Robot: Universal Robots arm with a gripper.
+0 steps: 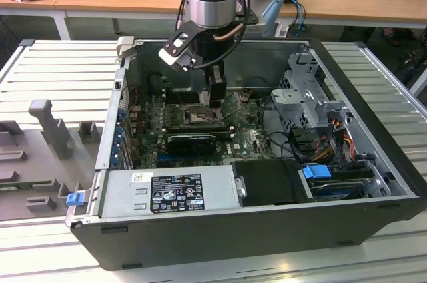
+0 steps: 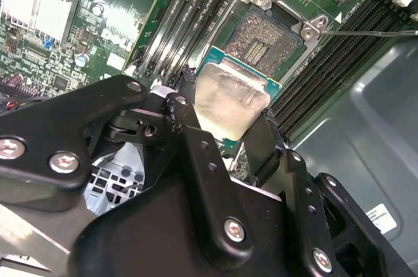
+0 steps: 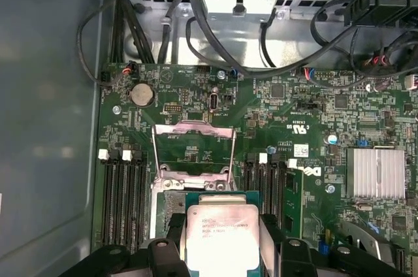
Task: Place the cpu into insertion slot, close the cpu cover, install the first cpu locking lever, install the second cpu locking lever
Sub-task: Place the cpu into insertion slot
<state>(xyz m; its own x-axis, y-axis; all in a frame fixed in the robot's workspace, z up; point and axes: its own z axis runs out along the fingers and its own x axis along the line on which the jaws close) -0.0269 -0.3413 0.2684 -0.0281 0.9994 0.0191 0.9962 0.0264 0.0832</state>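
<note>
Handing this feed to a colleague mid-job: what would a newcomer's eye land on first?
The silvery cpu clamped in the black gripper stands out in the second wrist view, with the empty insertion slot just beyond it. In the first wrist view the cpu cover stands open.

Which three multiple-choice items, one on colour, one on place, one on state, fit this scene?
1. The circuit board around the insertion slot is: A red; B green; C blue.
2. The cpu is: A seated in the slot; B lying on the board; C held in the pincer.
3. The cpu cover is: A raised open; B shut; C missing.
B, the board shows green; C, black fingers clamp two of its edges; A, the slot's contacts lie bare.
</note>
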